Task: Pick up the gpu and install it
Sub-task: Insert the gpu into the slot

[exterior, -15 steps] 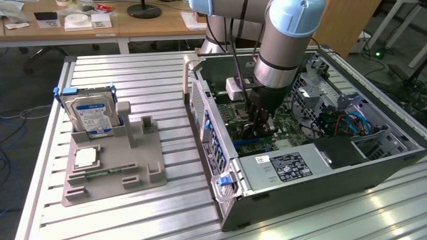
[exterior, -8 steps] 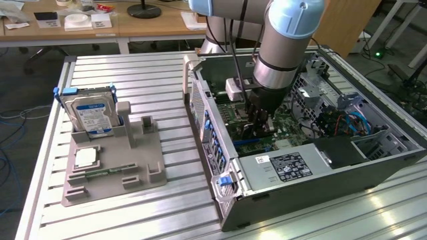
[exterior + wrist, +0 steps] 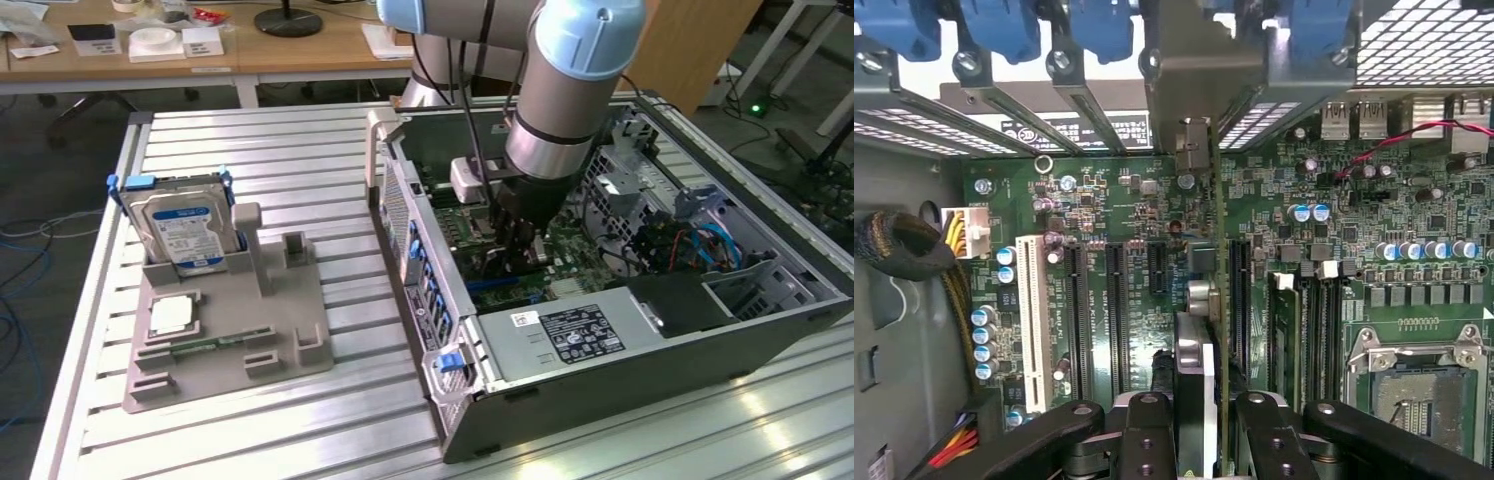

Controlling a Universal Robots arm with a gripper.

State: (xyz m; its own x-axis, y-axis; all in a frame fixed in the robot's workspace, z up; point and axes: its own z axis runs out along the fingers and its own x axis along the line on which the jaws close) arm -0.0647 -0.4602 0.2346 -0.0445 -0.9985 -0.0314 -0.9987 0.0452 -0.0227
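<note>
A: While the arm [image 3: 567, 90] stands near vertical inside the open case [image 3: 641, 330], where's the gpu?

B: Held in the tool [image 3: 1206, 425], on edge. In the wrist view the gpu [image 3: 1199, 330] runs as a thin card from between the fingers [image 3: 1144, 440] toward 12 o'clock, its metal bracket [image 3: 1189, 100] up against the case's rear slots.

A: Tool state?

B: Pinching the gpu, one pad on each face. Partly closed, not pressed together.

A: Key relation?

B: Card's long axis lies parallel to the black slots on the motherboard [image 3: 1104, 200]. It sits over the gap between the slot [image 3: 1116, 300] toward 9 o'clock and the slot [image 3: 1239, 300] toward 3 o'clock. Can't tell whether its lower edge has entered a slot; the card hides it.

A: Outside the case?

B: On the surface [image 3: 267, 150], at 9 o'clock from the case in the exterior view, a grey holder [image 3: 227, 330] with the hard drive [image 3: 180, 225] upright in it.
</note>
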